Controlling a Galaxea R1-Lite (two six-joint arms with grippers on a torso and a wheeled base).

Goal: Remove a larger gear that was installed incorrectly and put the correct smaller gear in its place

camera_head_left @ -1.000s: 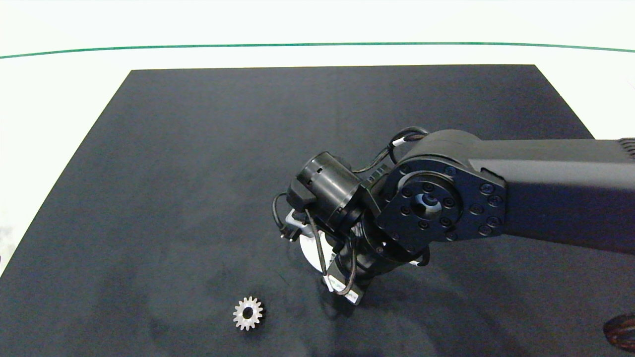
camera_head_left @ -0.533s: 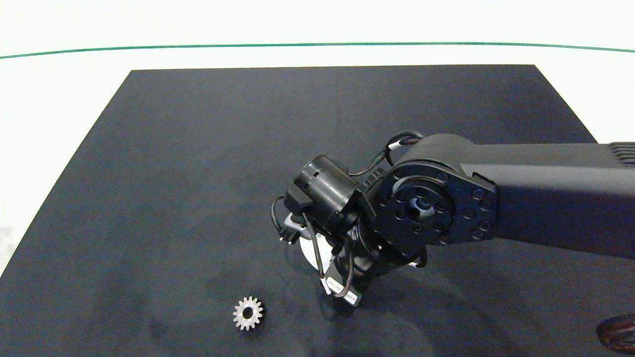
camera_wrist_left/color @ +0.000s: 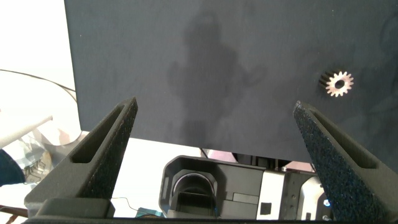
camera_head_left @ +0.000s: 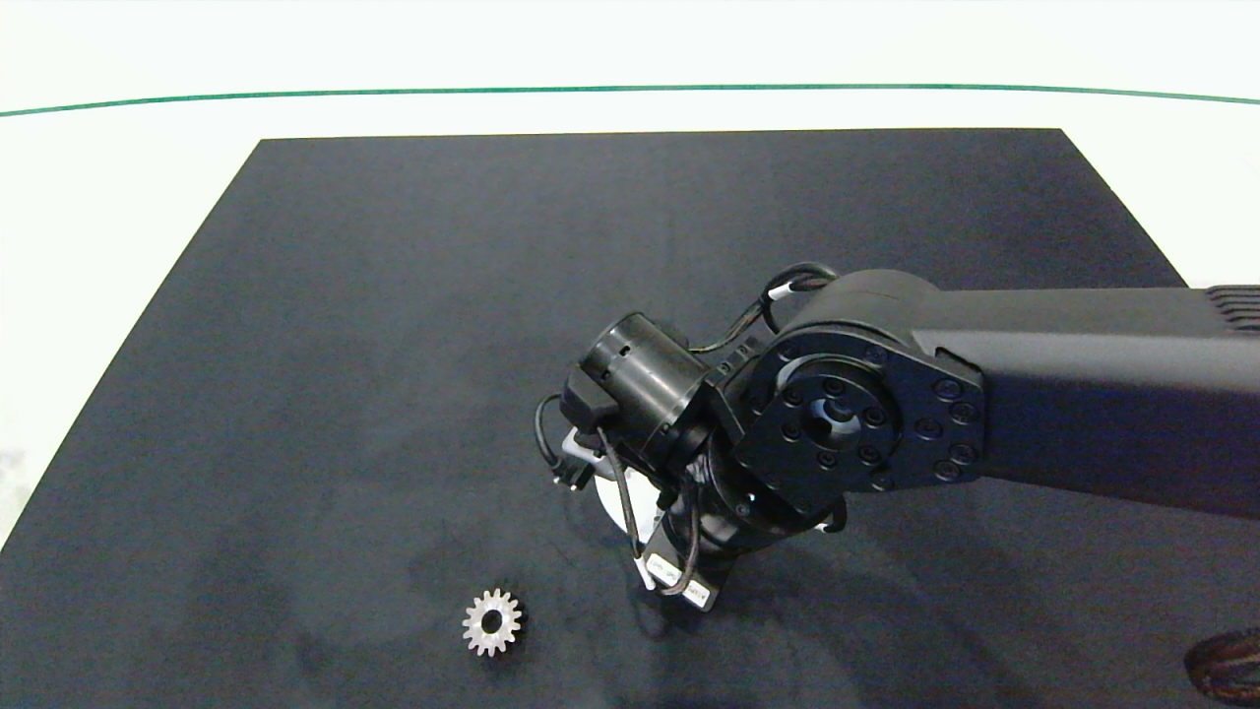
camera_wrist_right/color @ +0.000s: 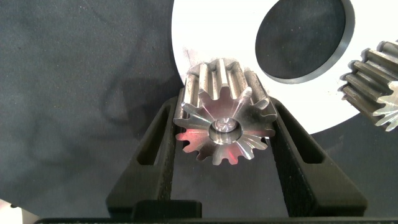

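- Toward the near edge of the black mat (camera_head_left: 394, 295), head view: compact silvery metal smaller gear (camera_head_left: 491, 622) with short blunt teeth, lying flat, well left of the dark right arm (camera_head_left: 1034, 384); wrist bent down over a white round plate (camera_head_left: 612, 497), gripper hidden beneath.
- Left wrist view: left gripper (camera_wrist_left/color: 214, 109) above the mat's edge, fingers spread wide, nothing between; smaller gear (camera_wrist_left/color: 339, 83) on the mat, well apart.
- Right wrist view: right gripper (camera_wrist_right/color: 225, 107) pinching the silvery metal larger gear (camera_wrist_right/color: 224, 134) with long splayed teeth, one finger pressed on each side; gear at the plate's (camera_wrist_right/color: 186, 37) rim, near a round dark hole (camera_wrist_right/color: 303, 37); a dark blunt-toothed gear (camera_wrist_right/color: 376, 81) farther along the plate.
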